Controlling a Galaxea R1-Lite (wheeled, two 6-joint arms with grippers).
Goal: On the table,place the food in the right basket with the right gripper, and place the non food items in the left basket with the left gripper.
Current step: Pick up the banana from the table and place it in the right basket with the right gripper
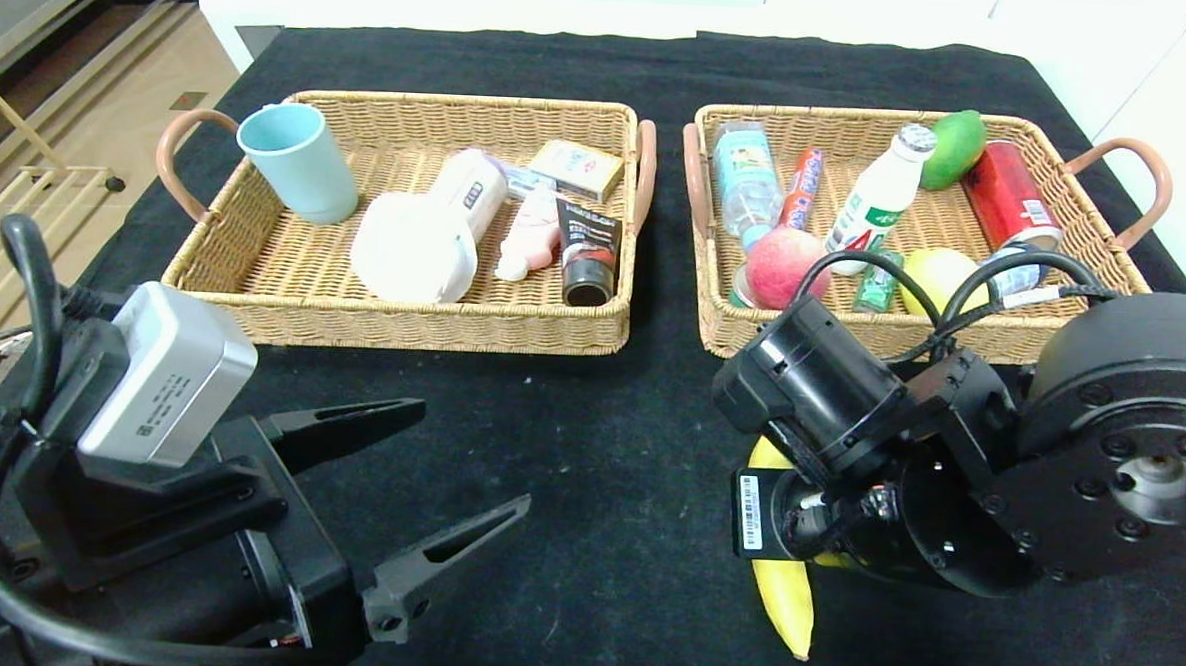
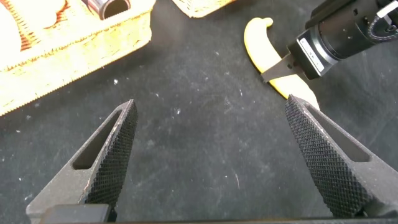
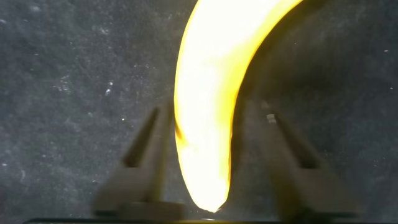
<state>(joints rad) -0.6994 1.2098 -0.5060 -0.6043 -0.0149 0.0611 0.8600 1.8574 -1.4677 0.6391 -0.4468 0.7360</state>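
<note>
The right gripper's fingers straddle the banana, one touching its side, the other just off it, not yet clenched. The banana lies on the black desk at the head view's lower right, below the right basket, which holds the peach, lemon, bottles and a can. At lower left the left gripper hangs with fingers released, below the left basket.

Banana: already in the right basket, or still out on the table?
Out. The banana lies on the black table, between the right gripper's fingers.
</note>
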